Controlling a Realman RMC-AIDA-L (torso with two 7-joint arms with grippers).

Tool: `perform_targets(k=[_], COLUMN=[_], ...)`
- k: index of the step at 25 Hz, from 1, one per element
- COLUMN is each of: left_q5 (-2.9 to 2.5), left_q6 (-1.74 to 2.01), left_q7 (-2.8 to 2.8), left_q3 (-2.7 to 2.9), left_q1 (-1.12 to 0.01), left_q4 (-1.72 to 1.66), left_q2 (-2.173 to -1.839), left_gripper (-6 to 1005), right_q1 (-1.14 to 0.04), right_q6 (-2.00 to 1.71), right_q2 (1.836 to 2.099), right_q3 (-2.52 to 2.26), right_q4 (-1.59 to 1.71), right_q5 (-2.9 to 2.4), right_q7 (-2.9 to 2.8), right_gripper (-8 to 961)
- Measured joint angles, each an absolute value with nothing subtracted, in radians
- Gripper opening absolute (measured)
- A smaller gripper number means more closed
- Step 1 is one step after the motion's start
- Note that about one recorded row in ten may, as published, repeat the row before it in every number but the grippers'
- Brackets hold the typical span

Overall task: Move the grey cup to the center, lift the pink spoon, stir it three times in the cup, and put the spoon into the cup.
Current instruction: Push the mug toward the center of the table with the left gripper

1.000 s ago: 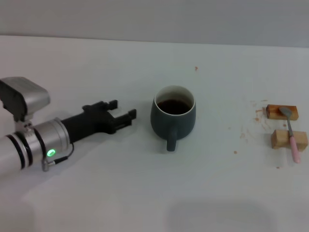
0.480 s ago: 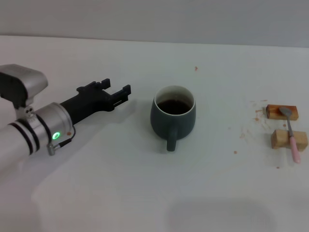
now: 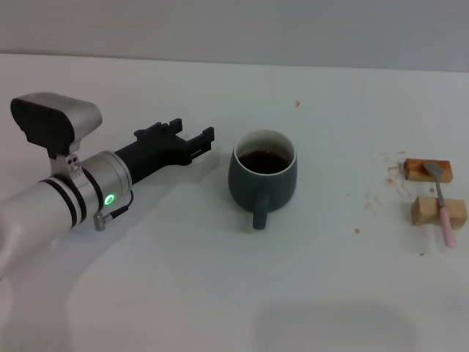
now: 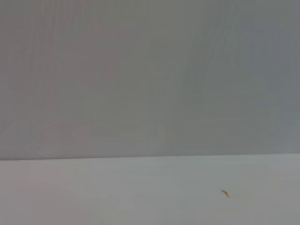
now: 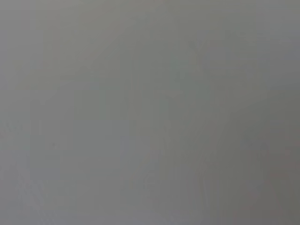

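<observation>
Hiding perhaps entirely offscreen, the right tool.

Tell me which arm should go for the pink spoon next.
Right, probably. The pink spoon lies on wooden blocks at the table's right edge, beyond the grey cup from the open left gripper.

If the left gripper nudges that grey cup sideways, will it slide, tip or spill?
The grey cup looks squat and rounded, so it would probably slide on the smooth white table rather than tip. Its dark liquid sits well below the rim, but a sharp push might slosh it. The left gripper is beside it, not touching.
</observation>
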State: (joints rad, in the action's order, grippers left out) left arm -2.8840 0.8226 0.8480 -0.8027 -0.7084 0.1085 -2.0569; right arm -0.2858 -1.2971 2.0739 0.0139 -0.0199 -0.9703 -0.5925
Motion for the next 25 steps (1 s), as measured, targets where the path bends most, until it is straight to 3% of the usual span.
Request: perform_targets(k=[25], left_q5=[-2.888], left_q6=[0.755], left_q7=[0.877], left_q3=[-0.78], left_q1=[-0.7], left_q4=[0.206], left_q2=[-2.065], left_gripper=[722], right_q1=[-0.281], right_q6=[-1.297], right_q2=[2.079], right_q3=[0.014], right_q4=[-0.041], right_q5=[-0.998], right_q7=[-0.596], right_gripper=[692])
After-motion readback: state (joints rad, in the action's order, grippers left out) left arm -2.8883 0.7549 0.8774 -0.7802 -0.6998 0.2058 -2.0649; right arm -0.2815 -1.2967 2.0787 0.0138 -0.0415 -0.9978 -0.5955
